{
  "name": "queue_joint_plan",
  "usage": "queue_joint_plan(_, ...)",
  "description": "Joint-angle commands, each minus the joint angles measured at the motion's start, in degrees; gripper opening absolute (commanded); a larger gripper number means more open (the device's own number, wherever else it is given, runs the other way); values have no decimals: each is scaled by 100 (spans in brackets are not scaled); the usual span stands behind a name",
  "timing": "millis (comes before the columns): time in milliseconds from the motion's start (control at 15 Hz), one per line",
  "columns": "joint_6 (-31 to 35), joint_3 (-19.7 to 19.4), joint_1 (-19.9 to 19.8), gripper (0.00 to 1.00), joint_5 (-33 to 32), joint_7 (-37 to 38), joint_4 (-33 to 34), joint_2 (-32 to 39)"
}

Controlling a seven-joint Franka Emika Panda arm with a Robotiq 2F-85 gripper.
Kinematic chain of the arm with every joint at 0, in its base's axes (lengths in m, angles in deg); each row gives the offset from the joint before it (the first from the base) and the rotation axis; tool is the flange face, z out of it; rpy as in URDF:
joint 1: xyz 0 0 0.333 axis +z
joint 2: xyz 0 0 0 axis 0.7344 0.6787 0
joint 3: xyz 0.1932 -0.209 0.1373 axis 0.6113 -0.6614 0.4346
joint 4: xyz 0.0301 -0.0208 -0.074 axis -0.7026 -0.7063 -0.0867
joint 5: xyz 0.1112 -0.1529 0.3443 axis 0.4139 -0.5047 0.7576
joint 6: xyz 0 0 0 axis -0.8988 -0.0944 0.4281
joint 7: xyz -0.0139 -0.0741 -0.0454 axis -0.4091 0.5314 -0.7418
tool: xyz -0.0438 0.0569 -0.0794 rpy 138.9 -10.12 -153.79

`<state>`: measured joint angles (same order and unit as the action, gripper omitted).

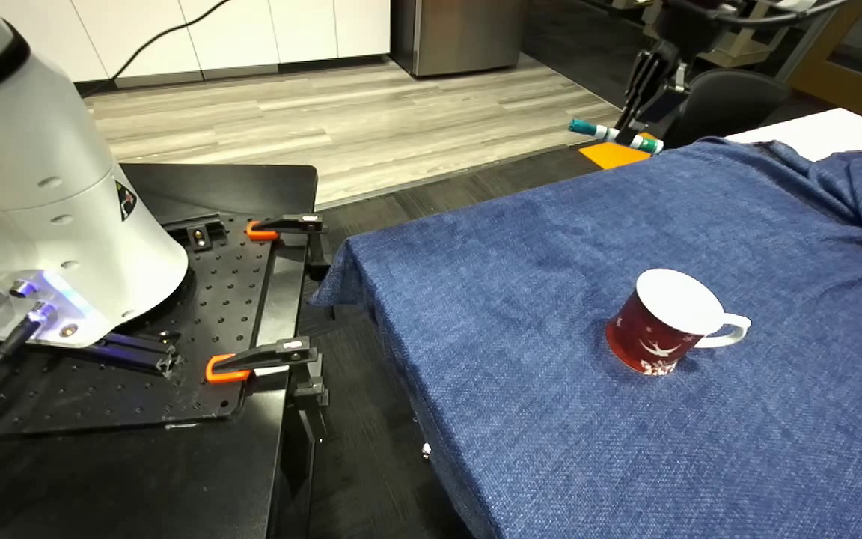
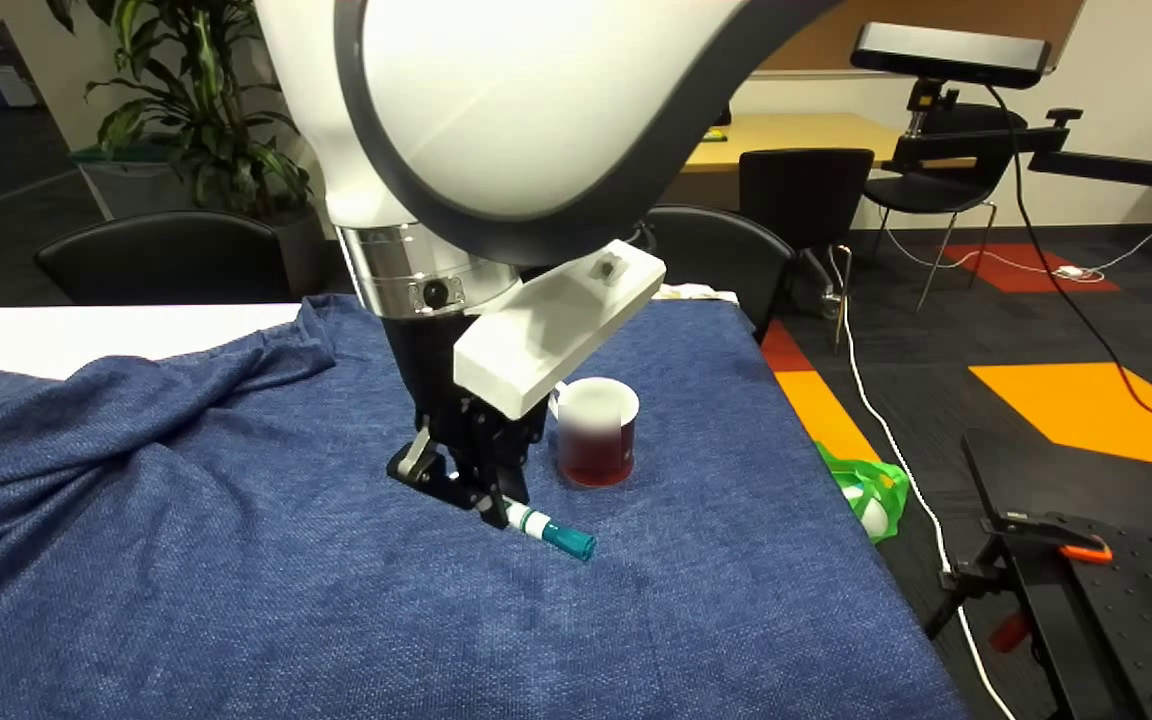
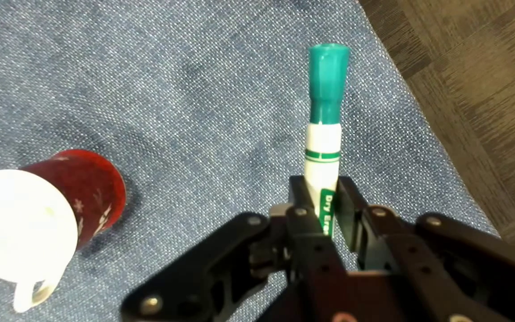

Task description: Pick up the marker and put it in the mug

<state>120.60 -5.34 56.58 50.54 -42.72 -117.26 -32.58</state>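
Note:
The marker (image 3: 324,103) has a white body with a green label and a teal cap. My gripper (image 3: 321,188) is shut on its body, with the cap sticking out past the fingertips. In both exterior views the marker (image 1: 592,129) (image 2: 566,540) is held above the cloth, nearly level and slightly tilted. The mug (image 1: 644,337), dark red with a white inside and handle, stands upright on the cloth. It also shows in an exterior view (image 2: 598,460), partly blurred behind the arm, and at the left of the wrist view (image 3: 90,188). Gripper and marker are beside the mug, apart from it.
A blue cloth (image 1: 521,299) covers the table and is bunched in folds (image 2: 186,400) at one end. The table edge drops to the floor beside the robot's black base plate (image 1: 221,314) with its clamps. Chairs (image 2: 166,260) stand around the table.

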Motion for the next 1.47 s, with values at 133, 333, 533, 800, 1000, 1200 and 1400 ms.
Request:
queue_joint_plan(133, 270, -465, 387, 5, -734, 1400, -26, -21)
queue_joint_plan(333, 336, -704, 560, 5, -1254, 2404, -70, -33)
queue_joint_plan(533, 253, -865, 698, 5, -1750, 3471, -58, -21)
queue_joint_plan(800, 109, -1011, 839, 5, -2419, 4943, 3, 62)
queue_joint_plan(1000, -28, -1095, 917, 5, -2873, 5998, 53, 138)
queue_joint_plan(1200, -243, -1151, 965, 5, -3334, 6987, 132, 216)
queue_joint_plan(1400, -647, -1168, 1008, 5, -3815, 7890, 217, 279)
